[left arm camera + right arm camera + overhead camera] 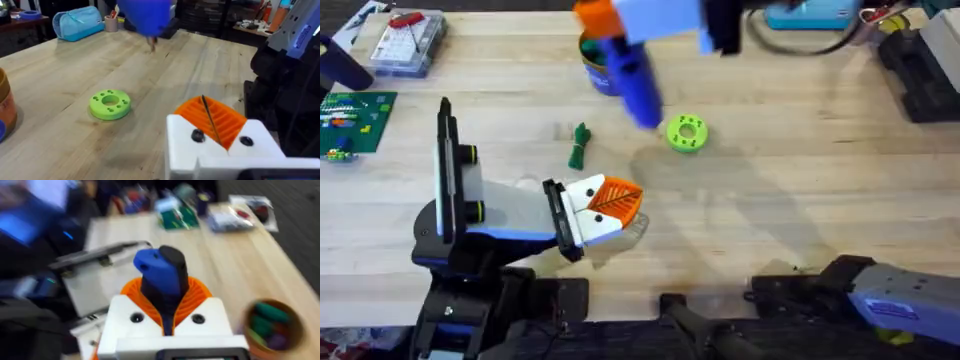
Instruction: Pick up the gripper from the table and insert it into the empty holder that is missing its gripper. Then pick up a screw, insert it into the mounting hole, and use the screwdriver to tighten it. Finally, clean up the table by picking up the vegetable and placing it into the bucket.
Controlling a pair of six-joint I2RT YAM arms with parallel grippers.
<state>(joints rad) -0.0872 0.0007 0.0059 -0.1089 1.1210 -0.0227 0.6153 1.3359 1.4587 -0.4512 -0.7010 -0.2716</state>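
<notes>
Right gripper [167, 312] is clamped on the screwdriver [635, 75], held above the table [800, 160]. Left gripper [610, 205] looks closed, empty. So probably mid-screw stage; vegetable [580, 146] isn't in the bucket [595, 60] yet.

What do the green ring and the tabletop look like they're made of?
The green ring looks like matte moulded or printed plastic: uniform bright colour, no shine, neat round holes in its top face. The tabletop looks like light wood with a smooth finish: plank seams and grain lines run along it. Neither can be confirmed by look alone.
</notes>
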